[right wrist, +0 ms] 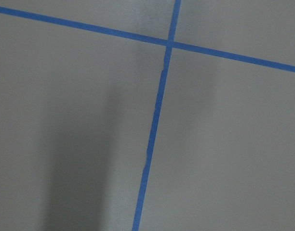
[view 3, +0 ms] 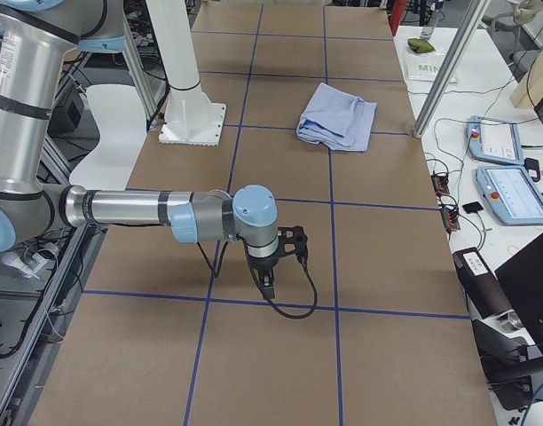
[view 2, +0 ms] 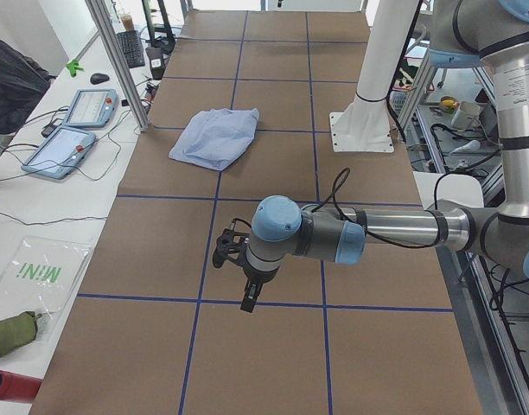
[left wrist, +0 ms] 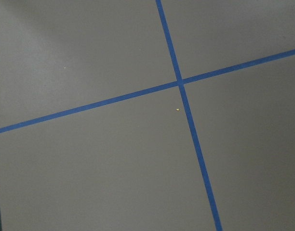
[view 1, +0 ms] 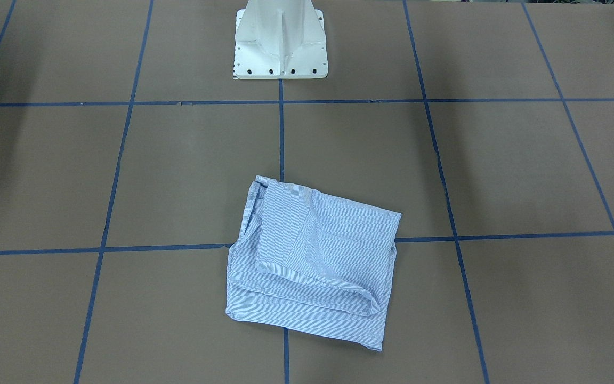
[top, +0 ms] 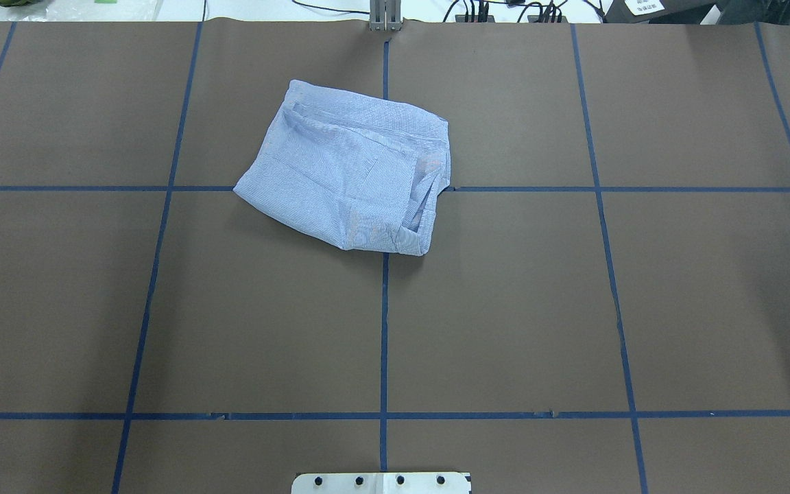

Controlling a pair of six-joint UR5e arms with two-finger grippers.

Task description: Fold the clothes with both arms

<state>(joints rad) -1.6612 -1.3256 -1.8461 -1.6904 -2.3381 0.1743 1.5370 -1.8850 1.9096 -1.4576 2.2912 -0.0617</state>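
Note:
The light blue striped shirt (view 1: pixel 312 261) lies folded into a rough rectangle on the brown table, at mid-table on the far side from the robot base; it also shows in the overhead view (top: pixel 347 171) and both side views (view 2: pixel 214 137) (view 3: pixel 336 115). My left gripper (view 2: pixel 247 294) hangs over bare table far from the shirt, towards the table's left end. My right gripper (view 3: pixel 270 280) hangs over bare table towards the right end. Neither holds cloth. Both show only in the side views, so I cannot tell whether they are open or shut. The wrist views show only table and blue tape crossings (left wrist: pixel 179 83) (right wrist: pixel 169 43).
The white pedestal base (view 1: pixel 280 48) stands at the robot side of the table. Blue tape lines (top: pixel 384 309) grid the brown surface. Teach pendants (view 2: pixel 74 130) (view 3: pixel 511 186) and aluminium posts (view 2: pixel 117 60) stand on the side bench beyond the far edge.

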